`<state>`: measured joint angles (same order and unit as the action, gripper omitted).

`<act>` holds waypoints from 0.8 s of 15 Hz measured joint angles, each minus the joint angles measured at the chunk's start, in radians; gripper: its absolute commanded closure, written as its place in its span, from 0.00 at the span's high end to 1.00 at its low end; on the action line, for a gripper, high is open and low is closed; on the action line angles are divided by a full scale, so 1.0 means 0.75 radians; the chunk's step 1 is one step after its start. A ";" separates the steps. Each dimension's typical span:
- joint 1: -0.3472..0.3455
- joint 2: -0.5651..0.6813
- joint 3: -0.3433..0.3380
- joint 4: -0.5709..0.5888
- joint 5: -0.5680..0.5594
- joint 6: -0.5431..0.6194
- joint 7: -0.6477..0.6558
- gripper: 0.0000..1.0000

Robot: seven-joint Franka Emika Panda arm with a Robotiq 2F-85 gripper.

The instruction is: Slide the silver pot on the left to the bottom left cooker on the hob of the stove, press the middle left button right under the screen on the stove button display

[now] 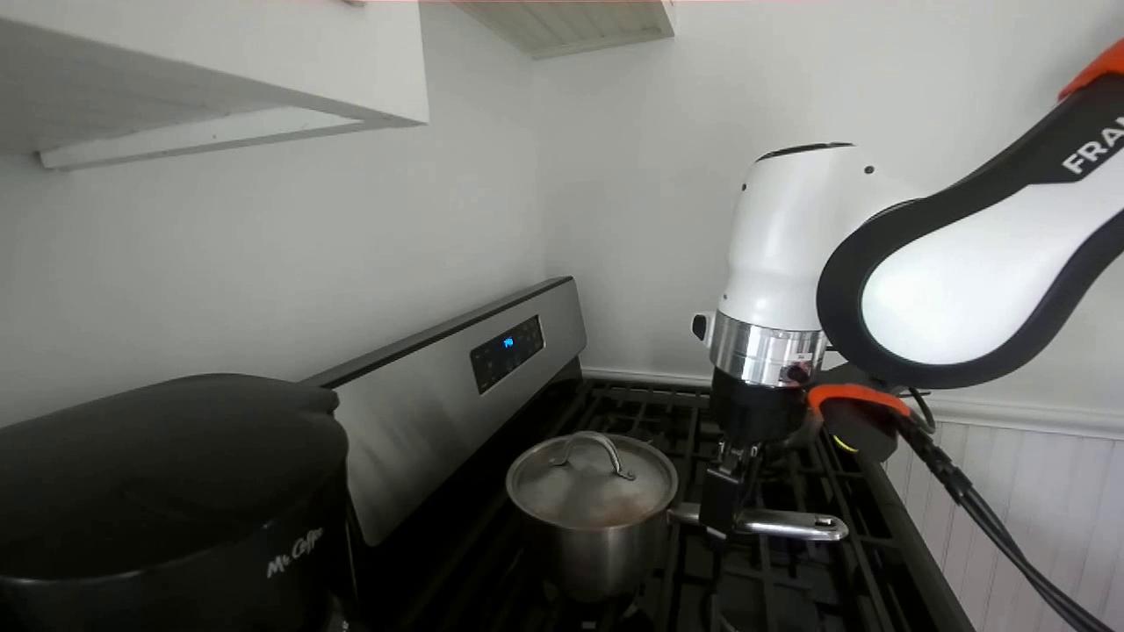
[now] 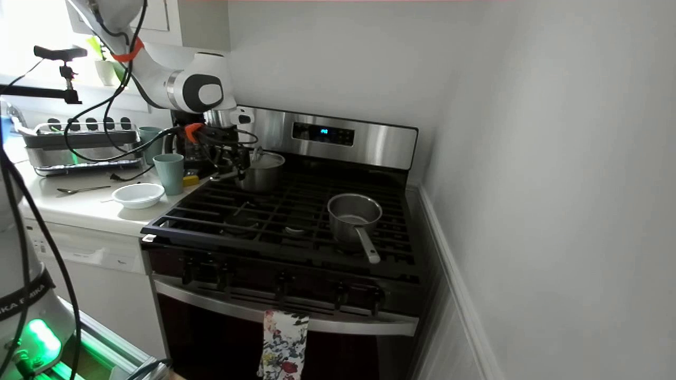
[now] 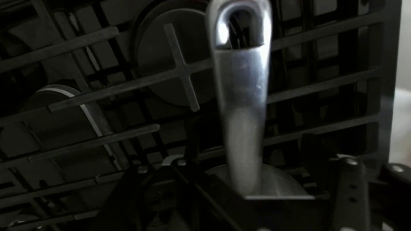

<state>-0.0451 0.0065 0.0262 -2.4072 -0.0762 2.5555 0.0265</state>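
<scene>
The silver pot [image 1: 606, 553] with its silver lid [image 1: 580, 487] stands upright on the back left of the hob [image 2: 277, 224]; the pot also shows in an exterior view [image 2: 260, 179]. Its long handle [image 3: 244, 96] points toward the stove's front. My gripper [image 1: 725, 518] is lowered over the handle. In the wrist view, the gripper [image 3: 251, 142] is open, one finger on each side of the handle with gaps between. The front left burner [image 2: 240, 221] has nothing on it. The stove display [image 2: 323, 134] is lit blue on the back panel; its buttons are too small to read.
A lidless silver pot [image 2: 354, 219] stands at the front right of the hob. A black coffee maker [image 1: 167, 491] stands left of the stove. A white bowl [image 2: 138, 195] and a green cup [image 2: 170, 174] are on the counter. A cabinet [image 1: 211, 79] hangs above. A towel [image 2: 285, 343] hangs on the oven.
</scene>
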 measured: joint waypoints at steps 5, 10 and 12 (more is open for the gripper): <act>0.000 0.034 -0.004 0.026 0.044 0.000 -0.056 0.17; -0.001 0.036 -0.016 0.039 0.068 -0.022 -0.080 0.07; -0.001 0.036 -0.019 0.039 0.076 -0.025 -0.089 0.07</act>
<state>-0.0460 0.0336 0.0122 -2.3781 -0.0193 2.5367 -0.0400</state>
